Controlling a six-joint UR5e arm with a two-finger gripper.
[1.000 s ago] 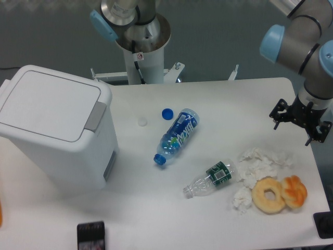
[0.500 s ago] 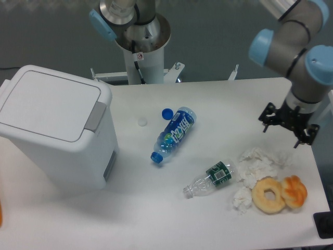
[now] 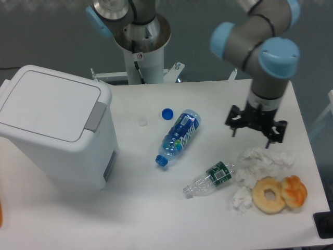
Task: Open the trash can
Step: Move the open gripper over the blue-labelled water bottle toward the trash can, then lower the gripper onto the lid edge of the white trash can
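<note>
Fixed camera, looking down on the worktop (image 3: 208, 219):

- Trash can (image 3: 54, 130): large white bin, standing at the left edge of the worktop. Lid down and flat; grey push tab (image 3: 95, 116) on the lid's right edge, facing the middle of the worktop.
- Gripper (image 3: 256, 129): black, two-fingered, hanging above the right half of the worktop, well apart from the trash can. Fingers spread wide, nothing between them. It hovers well above the tissues, not touching them as far as I can tell.
- Blue-labelled bottle (image 3: 178, 137): lying on its side near the middle of the worktop, blue-capped end pointing toward the front edge.
- Loose blue cap (image 3: 167, 113): just beside the upper end of that bottle, toward the rear edge.
- Small white cap (image 3: 142, 122): lying left of the blue cap, between it and the trash can.
- Clear bottle with green label (image 3: 210, 178): on its side, toward the front right, open neck pointing front-left.
- Crumpled white tissues (image 3: 260, 160): near the right edge, touching the clear bottle's base.
- Ring doughnut (image 3: 269, 195): near the front right corner, against the tissues.
- Orange pastry (image 3: 295, 190): touching the doughnut's right side.
</note>
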